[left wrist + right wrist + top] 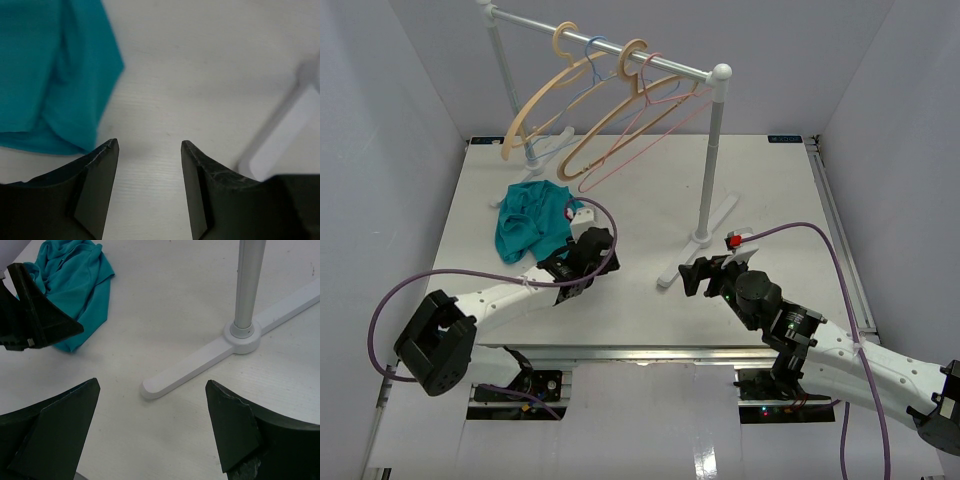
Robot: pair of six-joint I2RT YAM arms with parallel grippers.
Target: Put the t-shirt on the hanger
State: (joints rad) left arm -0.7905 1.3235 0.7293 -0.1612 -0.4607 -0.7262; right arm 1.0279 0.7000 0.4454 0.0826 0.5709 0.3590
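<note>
The teal t-shirt (pixel 530 220) lies crumpled on the white table at the left. It also shows in the left wrist view (pixel 50 75) and the right wrist view (pixel 75 285). The thin pink hanger (pixel 665 131) hangs from the white rail at the back, rightmost of the hangers. My left gripper (pixel 592 240) is open and empty, low over the table just right of the shirt's edge (pixel 150 145). My right gripper (pixel 695 272) is open and empty (pixel 152 385), facing the rack's foot, well right of the shirt.
A white clothes rack (pixel 610 40) stands at the back with two beige hangers (pixel 535 100) and a light-blue hanger (pixel 592 75). Its right pole (pixel 248 285) and foot (pixel 210 360) stand ahead of my right gripper. The foot shows blurred in the left wrist view (pixel 295 130).
</note>
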